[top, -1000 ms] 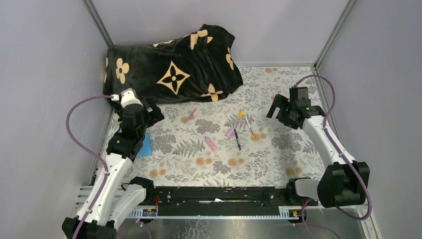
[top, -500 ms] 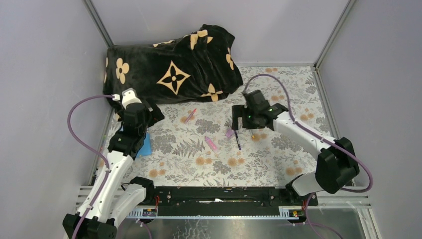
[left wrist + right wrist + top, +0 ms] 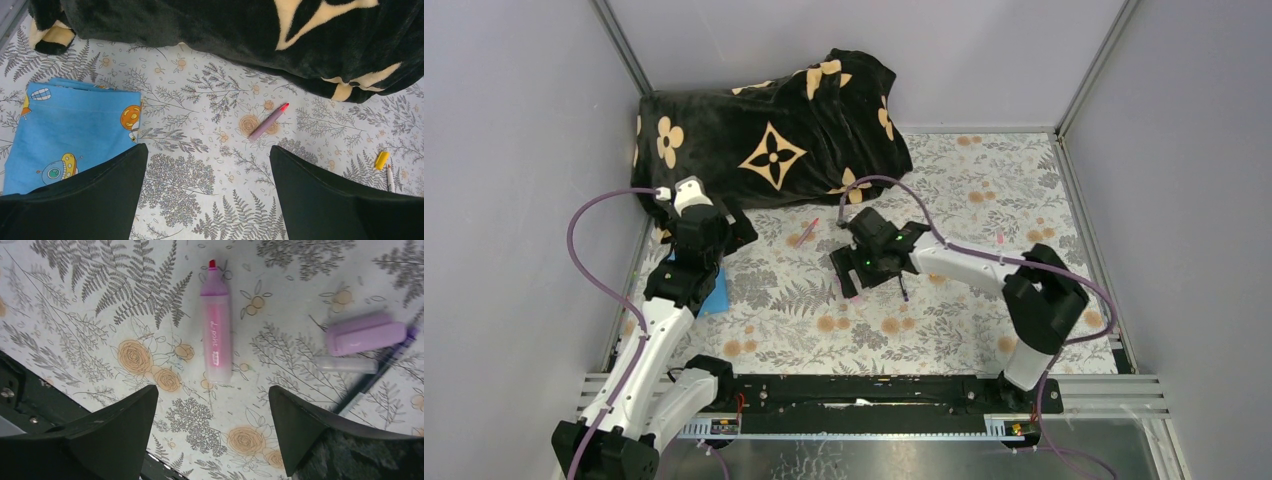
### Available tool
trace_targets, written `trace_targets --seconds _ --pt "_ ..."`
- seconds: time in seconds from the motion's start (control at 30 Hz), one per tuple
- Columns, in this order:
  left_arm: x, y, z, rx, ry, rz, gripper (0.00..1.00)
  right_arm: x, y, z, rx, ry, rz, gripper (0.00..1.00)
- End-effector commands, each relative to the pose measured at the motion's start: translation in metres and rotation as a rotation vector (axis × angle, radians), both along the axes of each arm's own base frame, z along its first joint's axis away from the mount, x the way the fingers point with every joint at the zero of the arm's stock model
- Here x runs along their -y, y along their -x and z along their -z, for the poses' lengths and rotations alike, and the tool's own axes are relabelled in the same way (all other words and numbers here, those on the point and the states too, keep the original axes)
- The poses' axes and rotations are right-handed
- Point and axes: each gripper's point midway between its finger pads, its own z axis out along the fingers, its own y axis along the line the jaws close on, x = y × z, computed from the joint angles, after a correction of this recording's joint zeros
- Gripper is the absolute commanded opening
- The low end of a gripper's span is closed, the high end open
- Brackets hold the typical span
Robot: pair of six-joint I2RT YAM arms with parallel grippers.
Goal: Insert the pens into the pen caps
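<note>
Hovering right gripper [image 3: 211, 394] is held spread over pink highlighter [image 3: 216, 330], seemingly for pickup; lilac cap [image 3: 365, 334] is seen at 3 o'clock; left gripper [image 3: 207, 156] also spread, empty.

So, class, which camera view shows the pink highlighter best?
The right wrist view: the pink highlighter lies whole and sharp, red tip bare, under the open right gripper. In the top external view that gripper covers it; the left wrist view misses it.
</note>
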Motion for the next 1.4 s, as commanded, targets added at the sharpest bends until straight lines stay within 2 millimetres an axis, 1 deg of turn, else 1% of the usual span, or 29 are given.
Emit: trace_targets --seconds 0.0,0.1,0.2,0.37,0.57,0.7,1.13,1.23,1.37 --pt "-0.001 -0.005 -0.009 0.02 -0.007 0.009 0.98 -0.011 -0.001 0.006 0.072 0.097 -0.075 0.89" --pt "0.0 -0.005 -0.009 0.019 -0.007 0.014 0.98 -0.013 0.0 0.017 0.102 0.169 -0.102 0.89" --pt "0.002 -0.006 -0.007 0.013 -0.007 0.022 0.98 -0.018 0.005 0.025 0.111 0.206 -0.137 0.87" --pt "0.002 -0.006 -0.007 0.011 -0.008 0.024 0.98 -0.02 0.01 0.037 0.105 0.226 -0.163 0.77" --pt "0.003 -0.007 -0.006 0.007 -0.006 0.028 0.98 -0.014 0.012 0.049 0.098 0.252 -0.16 0.69" --pt "0.003 -0.007 -0.006 0.007 -0.007 0.03 0.99 -0.012 0.013 0.056 0.089 0.266 -0.163 0.64" --pt "0.003 -0.009 -0.005 0.002 -0.009 0.028 0.98 -0.003 0.022 0.072 0.074 0.327 -0.196 0.55" --pt "0.003 -0.009 -0.005 0.0 -0.009 0.029 0.98 0.0 0.024 0.075 0.072 0.341 -0.201 0.51" --pt "0.003 -0.008 -0.005 0.0 -0.009 0.028 0.98 0.002 0.027 0.077 0.067 0.342 -0.199 0.47"
